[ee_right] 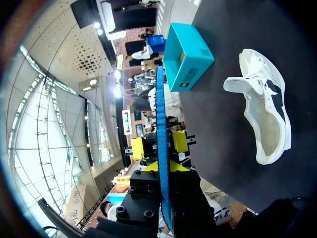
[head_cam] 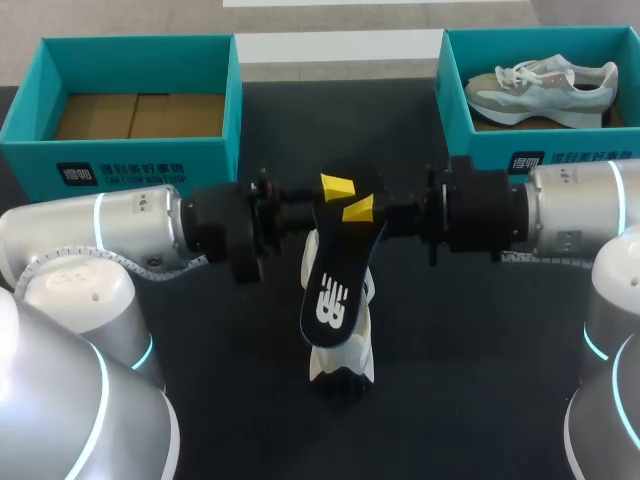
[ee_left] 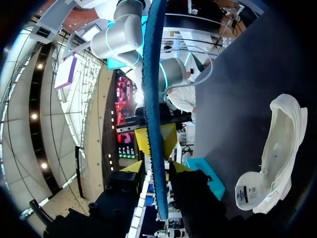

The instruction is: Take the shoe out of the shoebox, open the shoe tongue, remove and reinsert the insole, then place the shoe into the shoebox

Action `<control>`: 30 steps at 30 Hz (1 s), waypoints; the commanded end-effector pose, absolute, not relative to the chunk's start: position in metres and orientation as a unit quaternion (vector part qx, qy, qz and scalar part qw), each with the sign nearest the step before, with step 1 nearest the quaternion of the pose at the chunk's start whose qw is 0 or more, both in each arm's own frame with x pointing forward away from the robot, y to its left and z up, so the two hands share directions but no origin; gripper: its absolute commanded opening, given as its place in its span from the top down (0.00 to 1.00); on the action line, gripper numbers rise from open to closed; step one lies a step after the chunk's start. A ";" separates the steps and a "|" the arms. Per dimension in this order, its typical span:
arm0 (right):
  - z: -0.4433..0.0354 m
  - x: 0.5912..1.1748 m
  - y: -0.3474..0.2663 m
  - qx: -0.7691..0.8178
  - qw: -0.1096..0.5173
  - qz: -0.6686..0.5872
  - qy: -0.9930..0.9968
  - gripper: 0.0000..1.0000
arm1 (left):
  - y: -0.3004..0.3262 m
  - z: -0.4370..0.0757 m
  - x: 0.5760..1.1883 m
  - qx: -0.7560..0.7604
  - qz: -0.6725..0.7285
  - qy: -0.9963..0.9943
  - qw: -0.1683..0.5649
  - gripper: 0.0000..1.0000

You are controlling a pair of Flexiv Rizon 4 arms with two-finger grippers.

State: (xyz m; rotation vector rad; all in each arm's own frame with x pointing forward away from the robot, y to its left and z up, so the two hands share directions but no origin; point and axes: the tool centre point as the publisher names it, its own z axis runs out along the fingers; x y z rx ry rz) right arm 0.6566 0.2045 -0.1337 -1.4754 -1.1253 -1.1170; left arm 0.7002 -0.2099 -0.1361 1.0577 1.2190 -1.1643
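- Hanging over the middle of the table (head_cam: pixel 150 300) in the head view, the dark insole (head_cam: pixel 333 275) is roughly upright between both arms. The right pincer (head_cam: pixel 358 210) and left pincer (head_cam: pixel 336 190) meet at its far end. The white shoe (head_cam: pixel 345 368) sits directly beneath, mostly hidden. One teal shoebox (head_cam: pixel 120 160) is empty and the other shoebox (head_cam: pixel 560 155) holds a second shoe (head_cam: pixel 545 88)
- Left wrist view: the insole is edge-on. The right pincer's yellow tips are clamped on it from both sides. The left pincer's own tips stand apart, the insole between them untouched as far as I can see
- Right wrist view: this agrees, with tight tips near and wider ones beyond. Only the wrist views show the shoe's opening, facing up with the tongue spread
- Judged step: the insole is out and reinsertion is next, which calls for lowering its toe end into that opening at a slant
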 end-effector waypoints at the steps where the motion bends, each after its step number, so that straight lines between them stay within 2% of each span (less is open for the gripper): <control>1: -0.135 0.658 0.211 -0.603 0.467 -0.455 -0.459 1.00 | -0.213 -0.139 0.696 0.445 -0.489 0.517 0.544 0.73; 5: -0.134 0.658 0.211 -0.603 0.467 -0.455 -0.459 1.00 | -0.213 -0.140 0.696 0.443 -0.490 0.519 0.542 0.79; 6: -0.134 0.657 0.211 -0.603 0.467 -0.455 -0.459 1.00 | -0.214 -0.141 0.696 0.443 -0.490 0.520 0.542 0.85; 10: -0.134 0.657 0.212 -0.603 0.467 -0.455 -0.459 1.00 | -0.214 -0.141 0.696 0.440 -0.490 0.522 0.542 0.92; 11: -0.134 0.657 0.212 -0.603 0.467 -0.455 -0.459 1.00 | -0.214 -0.142 0.696 0.439 -0.489 0.523 0.542 1.00; 16: -0.135 0.654 0.208 -0.602 0.465 -0.461 -0.456 1.00 | -0.211 -0.144 0.696 0.436 -0.488 0.532 0.538 1.00; 17: -0.135 0.652 0.205 -0.604 0.463 -0.464 -0.454 0.45 | -0.210 -0.145 0.696 0.434 -0.488 0.535 0.536 1.00; 18: -0.135 0.651 0.202 -0.605 0.462 -0.466 -0.451 0.00 | -0.208 -0.145 0.696 0.431 -0.489 0.538 0.534 1.00; 24: -0.130 0.642 0.176 -0.609 0.444 -0.482 -0.447 0.00 | -0.192 -0.148 0.693 0.420 -0.492 0.555 0.522 1.00; 30: -0.120 0.646 0.159 -0.561 0.398 -0.525 -0.501 0.00 | -0.178 -0.148 0.678 0.382 -0.540 0.593 0.460 1.00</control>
